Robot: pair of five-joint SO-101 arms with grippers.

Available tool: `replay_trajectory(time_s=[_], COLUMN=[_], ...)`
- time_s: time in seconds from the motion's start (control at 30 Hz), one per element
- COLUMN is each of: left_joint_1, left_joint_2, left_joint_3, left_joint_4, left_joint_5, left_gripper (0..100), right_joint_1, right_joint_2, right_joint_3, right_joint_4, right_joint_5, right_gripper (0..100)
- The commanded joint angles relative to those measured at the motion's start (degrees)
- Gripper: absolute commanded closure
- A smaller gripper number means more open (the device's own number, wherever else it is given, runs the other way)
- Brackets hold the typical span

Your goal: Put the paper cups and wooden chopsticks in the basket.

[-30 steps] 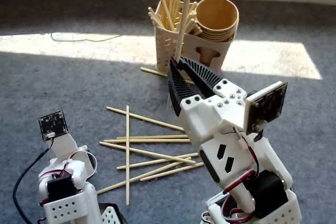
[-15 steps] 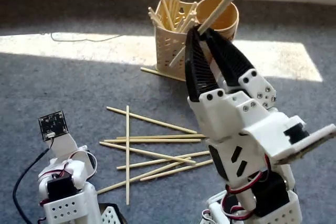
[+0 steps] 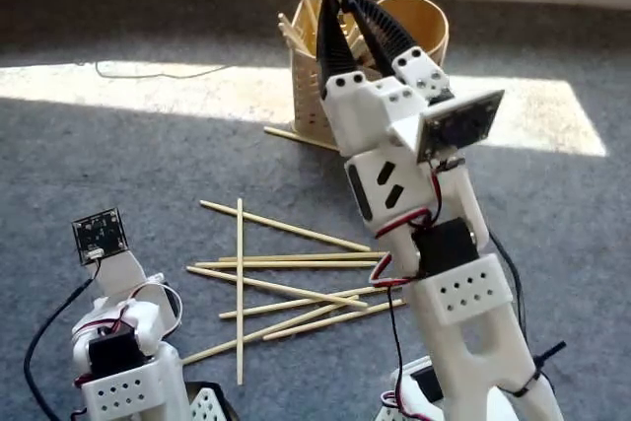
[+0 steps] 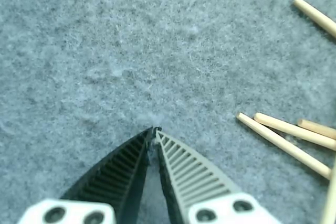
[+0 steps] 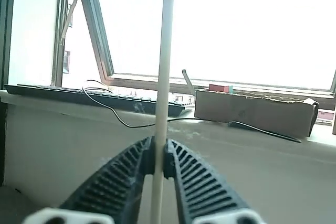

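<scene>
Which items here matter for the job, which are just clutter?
Job: basket; paper cups beside it; loose chopsticks on the carpet; chopstick held by right gripper.
Lying about: cable on the carpet; cardboard box on the windowsill.

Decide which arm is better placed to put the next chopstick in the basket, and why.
Right. The right claw grips a chopstick upright, close by the basket. The left claw sits shut and empty over the carpet, farther away.
</scene>
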Motion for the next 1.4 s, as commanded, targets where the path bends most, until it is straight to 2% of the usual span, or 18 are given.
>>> replay_trajectory(time_s=[0.0,0.4,0.9,1.37], left_joint_1=[0.5,0.5,0.5,0.5], left_joint_2=[-0.1,-0.1,-0.1,-0.1], left_joint_3=[1.2,1.2,1.2,1.2], left_joint_4=[0.3,0.3,0.3,0.3], left_joint_5=[-0.3,-0.3,-0.3,-0.3], left_gripper=[99,99,99,99], right_joint_1=[1.9,5.0,9.1,9.2], right_joint_2=[4.6,15.1,33.2,33.1], right_joint_3=[-2.4,-3.0,-16.0,-5.6], right_joint_4=[-4.7,-17.5,-18.0,-17.6], right_joint_5=[0.4,0.3,0.4,0.6], right_gripper=[99.2,99.2,99.2,99.2])
